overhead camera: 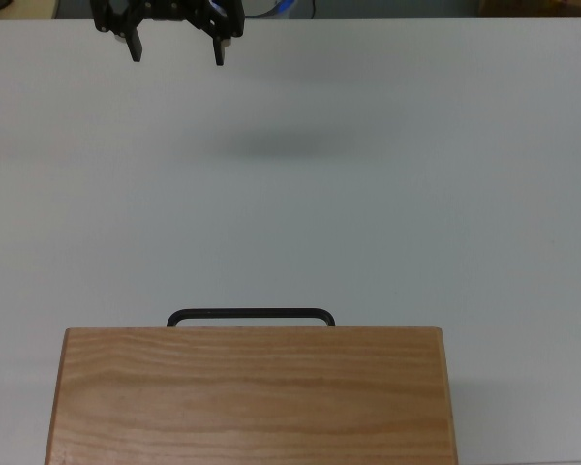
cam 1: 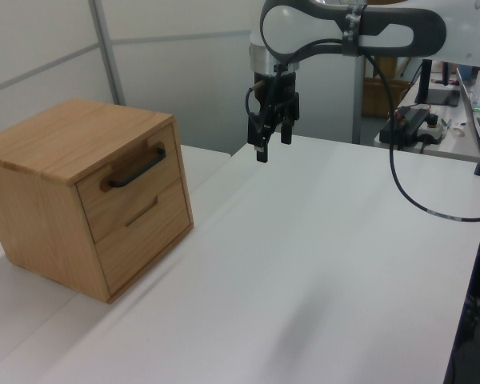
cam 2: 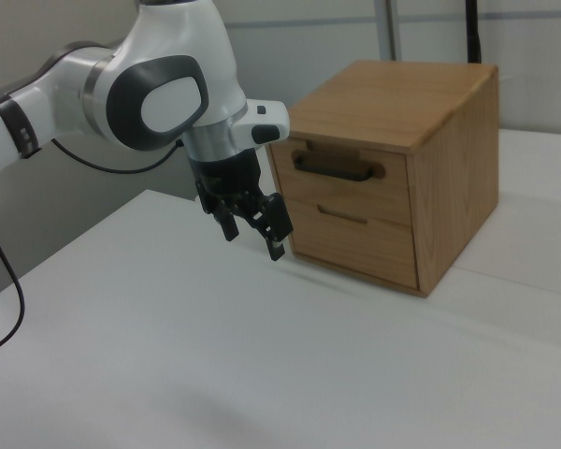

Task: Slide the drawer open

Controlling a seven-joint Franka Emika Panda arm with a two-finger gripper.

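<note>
Drawer (cam 1: 130, 188) is sitting shut in the wooden cabinet (cam 1: 60, 216), well apart from the claw (cam 1: 271, 146), which is hanging above the white table (cam 1: 320, 256) with fingers spread wide, holding nothing; a misjudged approach is risking missing the slim black handle (cam 1: 136, 170).

My arm (cam 2: 159, 94) was glossy white with dark grey joint caps, a black cable (cam 1: 408, 188) trailing (loosely), and a black gripper (cam 2: 252, 224).
</note>
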